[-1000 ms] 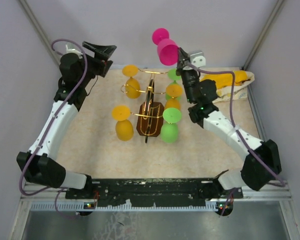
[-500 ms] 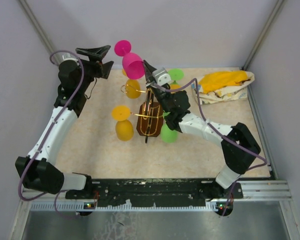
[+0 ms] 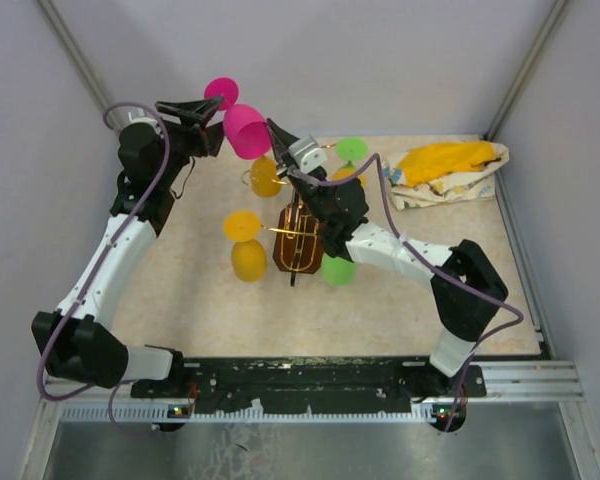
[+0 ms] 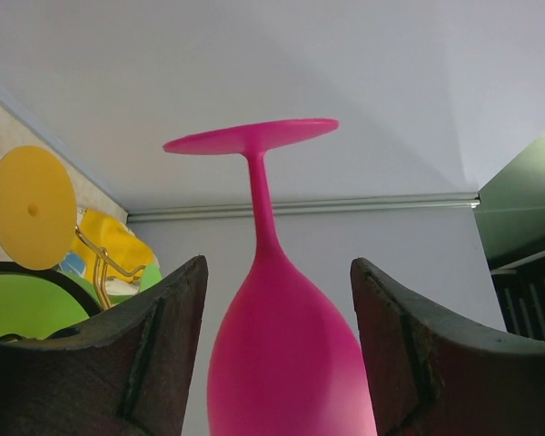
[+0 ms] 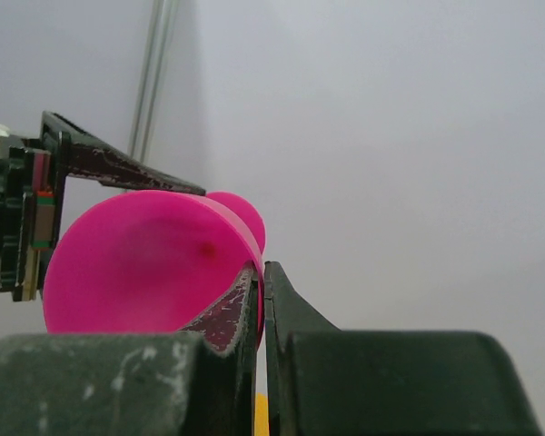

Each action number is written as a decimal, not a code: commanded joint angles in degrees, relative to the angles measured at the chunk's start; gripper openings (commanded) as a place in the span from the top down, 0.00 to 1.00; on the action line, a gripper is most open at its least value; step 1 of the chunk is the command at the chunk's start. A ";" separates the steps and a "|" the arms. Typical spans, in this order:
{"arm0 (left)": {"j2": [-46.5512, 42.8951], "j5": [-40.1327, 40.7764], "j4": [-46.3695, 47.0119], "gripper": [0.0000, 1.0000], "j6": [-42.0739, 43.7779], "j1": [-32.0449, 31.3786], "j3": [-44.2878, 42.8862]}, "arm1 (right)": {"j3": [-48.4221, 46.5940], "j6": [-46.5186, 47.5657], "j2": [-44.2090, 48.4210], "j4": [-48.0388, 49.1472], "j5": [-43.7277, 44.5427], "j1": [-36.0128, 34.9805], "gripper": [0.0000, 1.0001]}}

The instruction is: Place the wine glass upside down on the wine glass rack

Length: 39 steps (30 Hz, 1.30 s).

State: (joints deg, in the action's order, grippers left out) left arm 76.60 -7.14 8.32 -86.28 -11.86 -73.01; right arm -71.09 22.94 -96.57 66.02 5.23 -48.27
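The pink wine glass (image 3: 244, 130) hangs in the air at the back left, tilted, its foot (image 3: 221, 92) pointing away from the right arm. My right gripper (image 3: 271, 131) is shut on the rim of the bowl (image 5: 145, 263), one finger inside and one outside. My left gripper (image 3: 202, 118) stands open around the bowl (image 4: 282, 363), with a gap showing on each side between its fingers (image 4: 163, 309) and the glass. The wine glass rack (image 3: 300, 225), gold wire on a dark wooden base (image 3: 300, 258), stands mid-table, below and to the right of the glass.
Several yellow glasses (image 3: 247, 258) and green glasses (image 3: 338, 268) hang foot-up on the rack. A yellow cloth bag (image 3: 445, 163) lies at the back right. Grey walls close in the table at the back and sides, near the left gripper.
The right arm has swung the pink glass leftwards from back centre to between the left gripper's fingers. The left jaws have narrowed around the bowl.
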 commanded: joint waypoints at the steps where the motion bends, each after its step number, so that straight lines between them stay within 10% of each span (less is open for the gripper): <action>1: -0.49 -1.58 3.26 0.31 -1.01 0.34 0.67 | -3.81 0.89 -1.05 1.85 -2.60 -1.79 1.00; 12: -0.48 -1.72 4.37 0.33 -1.25 0.34 1.36 | -3.59 1.46 -1.10 1.43 -4.43 -3.12 1.00; 39: 2.61 -7.62 16.39 0.86 2.75 0.50 1.72 | -0.49 3.14 0.71 2.27 -5.42 -4.10 0.98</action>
State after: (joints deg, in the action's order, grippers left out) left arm 78.06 -8.67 16.01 -86.32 -10.81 -71.29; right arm -71.68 26.79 -98.13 67.09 1.83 -50.87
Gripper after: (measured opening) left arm 0.197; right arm 0.011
